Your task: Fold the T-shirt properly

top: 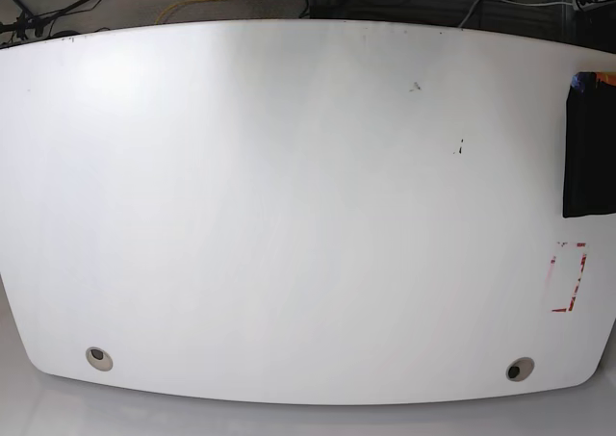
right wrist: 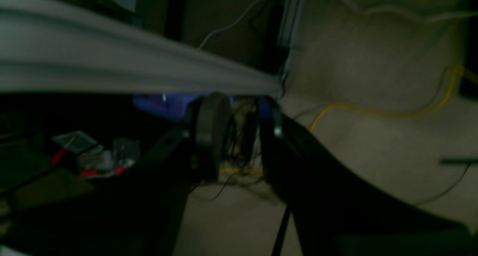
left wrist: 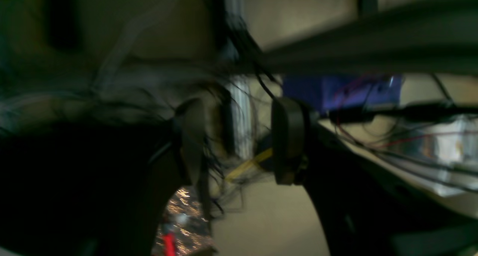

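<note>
The left tool [left wrist: 239, 144] hangs clear of the worktop with its two pads apart and nothing between them; past the gap I see only floor, dangling wires and a yellow cable [left wrist: 249, 164], all smeared by blur. The right tool [right wrist: 242, 136] is likewise parted and empty, a narrower gap with cables and a yellow cable [right wrist: 381, 112] on the floor behind it, and a pale bar [right wrist: 112, 61] crossing above. Neither arm shows in the base view. There the white worktop [top: 289, 215] spreads wide, with two round holes near its front edge and a red-marked rectangle [top: 568, 277] at the right side. The shirt [top: 589, 152] lies as a dark folded block against the right edge, a sliver of orange at its top corner.
</note>
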Controlling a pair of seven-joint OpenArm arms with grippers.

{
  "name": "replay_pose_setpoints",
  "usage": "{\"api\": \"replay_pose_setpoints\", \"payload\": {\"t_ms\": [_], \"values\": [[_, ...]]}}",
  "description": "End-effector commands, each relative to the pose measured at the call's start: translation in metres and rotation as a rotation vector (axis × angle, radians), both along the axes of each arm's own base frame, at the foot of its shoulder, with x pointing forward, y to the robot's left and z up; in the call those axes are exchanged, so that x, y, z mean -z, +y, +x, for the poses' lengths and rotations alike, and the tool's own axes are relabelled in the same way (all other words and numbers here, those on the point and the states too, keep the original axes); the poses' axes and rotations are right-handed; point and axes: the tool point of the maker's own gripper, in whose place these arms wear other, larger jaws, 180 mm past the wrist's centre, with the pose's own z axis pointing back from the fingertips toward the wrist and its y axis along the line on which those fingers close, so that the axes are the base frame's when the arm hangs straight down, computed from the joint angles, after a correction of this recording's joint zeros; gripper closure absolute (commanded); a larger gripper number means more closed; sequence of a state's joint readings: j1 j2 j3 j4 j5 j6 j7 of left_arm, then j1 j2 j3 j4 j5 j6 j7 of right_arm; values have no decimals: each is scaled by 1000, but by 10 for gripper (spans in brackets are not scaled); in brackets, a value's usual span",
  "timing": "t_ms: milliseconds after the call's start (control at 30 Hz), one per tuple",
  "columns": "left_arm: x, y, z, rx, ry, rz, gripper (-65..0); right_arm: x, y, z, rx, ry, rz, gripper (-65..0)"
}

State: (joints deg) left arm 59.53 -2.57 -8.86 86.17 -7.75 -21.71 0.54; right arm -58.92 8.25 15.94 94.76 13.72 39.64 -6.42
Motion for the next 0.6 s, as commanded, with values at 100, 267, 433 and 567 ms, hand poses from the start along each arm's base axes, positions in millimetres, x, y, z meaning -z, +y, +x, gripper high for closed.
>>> {"api": "replay_pose_setpoints", "payload": {"t_ms": [100, 267, 433, 567], "values": [[44, 10, -17, -53, 93, -1, -260, 41, 6, -32, 9, 133, 38, -159], [84, 10, -21, -11, 176, 20, -260, 93, 4, -54, -22, 267, 8, -159], [106, 6, -19, 19, 222, 25, -260, 126, 7, -54, 64, 314, 45, -159], [128, 2, -8, 15, 264, 13, -260, 148, 5, -56, 109, 386, 43, -159]]}}
